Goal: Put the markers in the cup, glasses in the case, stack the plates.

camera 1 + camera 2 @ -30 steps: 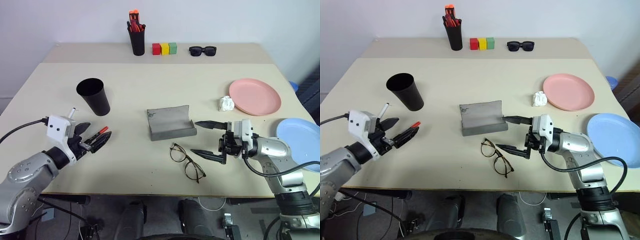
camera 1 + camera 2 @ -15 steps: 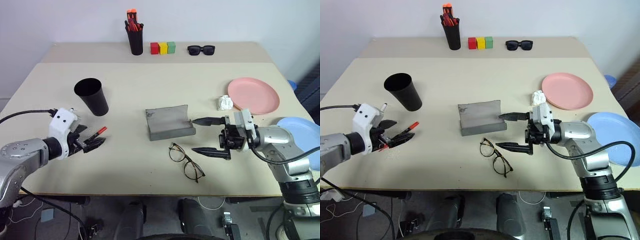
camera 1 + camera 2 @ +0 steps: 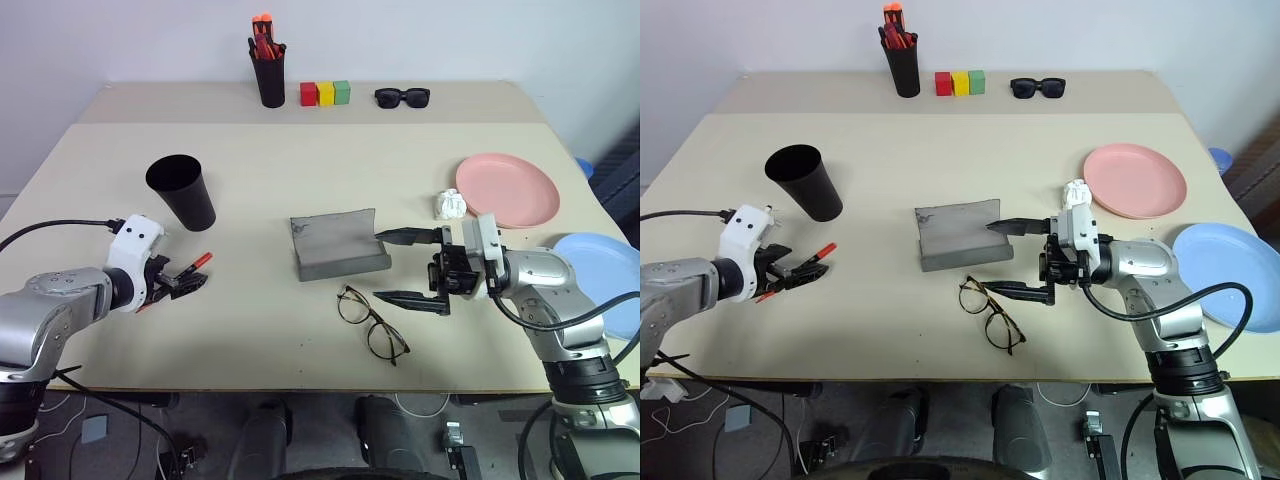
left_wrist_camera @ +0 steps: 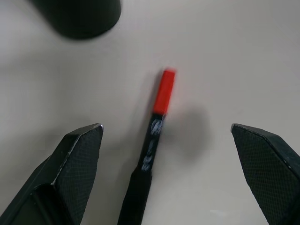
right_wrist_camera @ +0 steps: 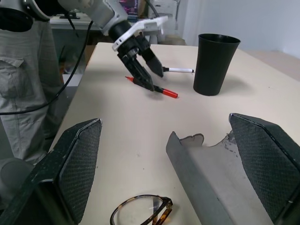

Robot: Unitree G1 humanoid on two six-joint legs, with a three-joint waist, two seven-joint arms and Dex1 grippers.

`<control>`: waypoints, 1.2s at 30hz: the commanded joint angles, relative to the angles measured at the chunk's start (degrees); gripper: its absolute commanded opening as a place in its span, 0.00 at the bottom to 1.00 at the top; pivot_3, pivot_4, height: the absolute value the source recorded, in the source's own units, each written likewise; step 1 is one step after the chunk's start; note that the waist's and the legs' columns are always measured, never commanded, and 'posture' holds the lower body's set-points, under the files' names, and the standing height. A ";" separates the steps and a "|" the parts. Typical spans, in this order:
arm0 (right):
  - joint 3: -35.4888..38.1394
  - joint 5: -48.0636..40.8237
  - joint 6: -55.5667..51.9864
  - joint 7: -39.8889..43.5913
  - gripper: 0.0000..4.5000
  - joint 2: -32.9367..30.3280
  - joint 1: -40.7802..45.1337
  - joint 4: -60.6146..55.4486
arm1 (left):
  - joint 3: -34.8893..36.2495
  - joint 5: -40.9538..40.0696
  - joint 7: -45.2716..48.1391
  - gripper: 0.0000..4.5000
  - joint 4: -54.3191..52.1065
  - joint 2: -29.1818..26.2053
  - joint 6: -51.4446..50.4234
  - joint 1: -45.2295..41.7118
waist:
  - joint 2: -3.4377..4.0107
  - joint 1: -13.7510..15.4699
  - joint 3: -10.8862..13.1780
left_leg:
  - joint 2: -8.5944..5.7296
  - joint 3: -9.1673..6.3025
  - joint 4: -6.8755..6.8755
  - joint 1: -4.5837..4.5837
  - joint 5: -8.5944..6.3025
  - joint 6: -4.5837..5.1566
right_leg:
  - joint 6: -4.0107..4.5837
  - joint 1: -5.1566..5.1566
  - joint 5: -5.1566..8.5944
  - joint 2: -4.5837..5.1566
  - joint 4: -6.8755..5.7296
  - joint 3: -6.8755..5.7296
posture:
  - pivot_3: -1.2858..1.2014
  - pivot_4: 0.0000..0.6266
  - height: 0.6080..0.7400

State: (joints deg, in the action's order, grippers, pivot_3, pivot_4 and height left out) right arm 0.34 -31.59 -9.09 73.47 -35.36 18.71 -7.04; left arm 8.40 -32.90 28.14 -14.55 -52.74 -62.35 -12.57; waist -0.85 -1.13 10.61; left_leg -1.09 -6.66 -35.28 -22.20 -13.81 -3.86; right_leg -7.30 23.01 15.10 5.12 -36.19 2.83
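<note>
A black marker with a red cap [image 4: 164, 91] lies on the table between the open fingers of my left gripper [image 3: 185, 283], which hangs low over it. A white marker [image 5: 178, 70] lies beside the black cup [image 3: 182, 190], just behind that gripper. The grey case [image 3: 340, 245] lies open at the table's middle, and the glasses [image 3: 372, 322] rest in front of it. My right gripper [image 3: 385, 266] stands open and level at the case's right end, above the glasses. The pink plate [image 3: 508, 190] and the blue plate [image 3: 600, 285] lie apart at the right.
A pen holder with orange pens [image 3: 270, 75], three coloured blocks [image 3: 326, 95] and black sunglasses [image 3: 403, 97] stand along the back. A crumpled white wad [image 3: 453, 205] lies by the pink plate. A person [image 5: 23, 70] stands at the table's front edge.
My left gripper has sunk and tipped down over the red-capped marker. My right gripper has risen slightly and shifted left toward the case. Both stay open.
</note>
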 commanded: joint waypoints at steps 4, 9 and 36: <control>0.73 -0.08 0.82 -0.94 0.99 -0.05 0.78 -2.51 | -4.95 3.94 -0.88 1.00 4.39 -0.31 -5.60 -4.59 | 0.00 0.10 0.00 | -0.01 0.00 -0.02 0.00 0.00 0.00 | -0.01 -0.01 0.00 0.00 -0.01 0.00 | 0.52 0.24 1.00; 1.10 -0.36 0.47 -1.88 1.00 -0.31 -0.30 -3.92 | -7.47 4.09 1.60 0.63 6.73 -0.21 -9.07 -8.59 | 0.01 0.03 0.00 | 0.00 0.00 -0.02 0.05 0.01 0.00 | -0.01 -0.01 0.00 -0.01 -0.08 0.00 | 0.52 0.24 1.00; 0.30 1.59 2.98 -4.79 1.00 2.69 2.86 -0.18 | 4.87 11.04 -10.85 0.02 -7.82 22.41 26.31 -17.94 | -0.12 0.09 0.09 | -0.01 -0.01 -0.20 -0.08 0.05 -0.08 | -0.19 0.00 -0.15 -0.01 -0.03 0.01 | 0.52 0.24 1.00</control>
State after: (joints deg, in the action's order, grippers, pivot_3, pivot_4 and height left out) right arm 0.33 -29.88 -7.25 68.99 -33.47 19.98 -7.31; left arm 10.70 -25.61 21.56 -24.25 -31.62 -42.39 -28.71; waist -0.96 -1.04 10.69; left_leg -1.10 -6.67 -35.49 -22.29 -13.76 -3.94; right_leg -7.50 23.00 14.95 5.12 -36.22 2.84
